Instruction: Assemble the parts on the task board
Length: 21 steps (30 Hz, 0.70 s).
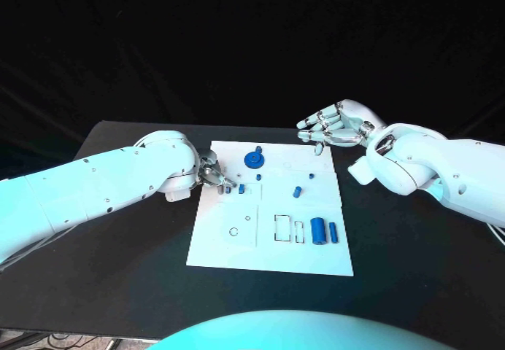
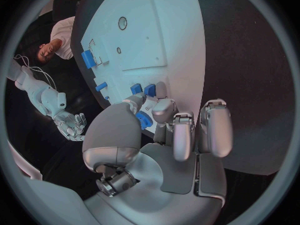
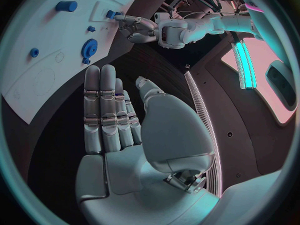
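Beyond the task board (image 1: 216, 240) — right hand (image 1: 331, 124), open-fingered.

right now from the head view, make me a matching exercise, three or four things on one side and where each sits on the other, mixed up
Things:
1. left hand
2. right hand
3. blue gear
4. large blue cylinder

Places:
A. near the task board's far edge, by the middle
B. at the board's left edge
C. beyond the board's far right corner
D. on the board's near right part

Pairs: 1-B, 2-C, 3-A, 4-D

Task board (image 1: 226, 240) mid table (image 1: 116, 284), parts (image 1: 318, 232) on board
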Available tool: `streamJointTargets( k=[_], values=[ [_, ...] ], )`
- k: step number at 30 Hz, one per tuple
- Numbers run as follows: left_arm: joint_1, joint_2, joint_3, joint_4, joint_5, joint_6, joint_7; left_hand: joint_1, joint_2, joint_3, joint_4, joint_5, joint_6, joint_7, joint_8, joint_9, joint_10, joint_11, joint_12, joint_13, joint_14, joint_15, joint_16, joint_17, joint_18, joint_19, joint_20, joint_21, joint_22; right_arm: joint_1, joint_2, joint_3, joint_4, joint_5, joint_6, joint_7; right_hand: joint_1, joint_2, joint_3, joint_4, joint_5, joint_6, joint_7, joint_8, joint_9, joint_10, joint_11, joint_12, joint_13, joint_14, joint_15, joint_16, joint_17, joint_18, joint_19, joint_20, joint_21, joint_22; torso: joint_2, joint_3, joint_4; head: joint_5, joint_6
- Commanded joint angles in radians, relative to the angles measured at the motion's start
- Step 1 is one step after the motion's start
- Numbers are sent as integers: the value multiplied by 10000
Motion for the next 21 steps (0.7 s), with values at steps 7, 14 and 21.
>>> streamJointTargets(
  k=[7, 14, 21],
  values=[
    [2, -30, 16, 55, 32, -386, 202, 294, 30, -478, 181, -44, 84, 5, 7, -65, 60, 6, -24, 18, 1032, -64, 24, 2628, -62, 243, -62, -4, 865, -6, 13, 0, -12, -9, 152, 16, -27, 72, -31, 23, 42, 24, 37, -25, 14, -12, 47, -64, -14, 31, 17, -53, 10, 61, 49, 8, -64, -14, -3, 3, 1, -4, -9],
    [11, -80, 43, 93, 122, -486, 264, 396, 50, -683, 258, -84, 81, 6, 8, -92, 52, 8, -43, 6, 1032, -62, 24, 2628, -57, 235, -61, -25, 852, -8, 17, -1, -20, -9, 157, 14, -27, 72, -31, 23, 42, 24, 37, -25, 14, -12, 47, -64, -14, 31, 17, -53, 10, 61, 49, 8, -64, -14, -1, 1, -1, -7, -6],
    [24, -247, 113, 259, 160, -443, 467, 816, 55, -1037, 227, -298, 86, 5, 19, -142, 54, 9, -56, 11, 1032, -60, 24, 2628, -57, 234, -56, -40, 857, -10, 16, -2, -29, -10, 166, 8, -27, 72, -31, 23, 42, 24, 37, -25, 14, -12, 47, -64, -14, 31, 17, -53, 10, 61, 49, 8, -64, -14, -4, 2, 4, -5, -1]
  ],
)
